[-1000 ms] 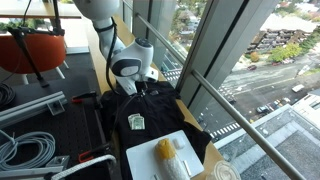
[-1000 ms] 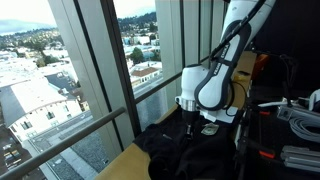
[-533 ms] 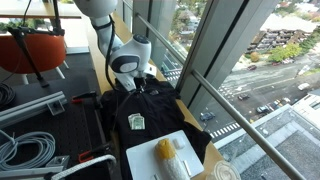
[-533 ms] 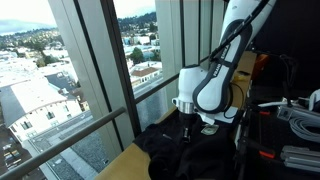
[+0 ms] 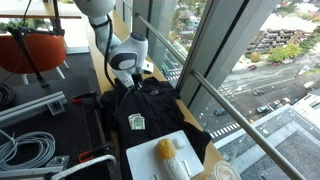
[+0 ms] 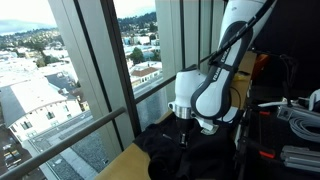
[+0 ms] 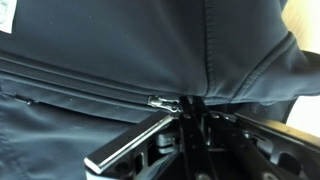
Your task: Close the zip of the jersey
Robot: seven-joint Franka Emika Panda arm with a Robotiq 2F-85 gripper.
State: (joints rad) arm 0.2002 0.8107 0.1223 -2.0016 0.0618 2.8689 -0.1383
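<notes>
— So, where is the black soft fabric jersey (image 5: pixel 140 112)?
— Spread on the tabletop (image 6: pixel 122 162) along its window edge.
— And the pincer (image 7: pixel 190 113)?
— Clamped tight on the thin dark zip (image 7: pixel 162 101), at its metal pull.

We see a glossy white arm (image 5: pixel 105 12) of thick, rounded tube segments in both exterior views (image 6: pixel 240 30). Just above the claw, the wrist is a fat white drum with a dark ring (image 6: pixel 212 95) set round its face. The claw (image 7: pixel 190 112) itself is matt black. In the wrist view, open, blocky linkage frames sit behind it, and one silver brushed-metal finger bar (image 7: pixel 130 143) runs diagonally away from its tip.
</notes>
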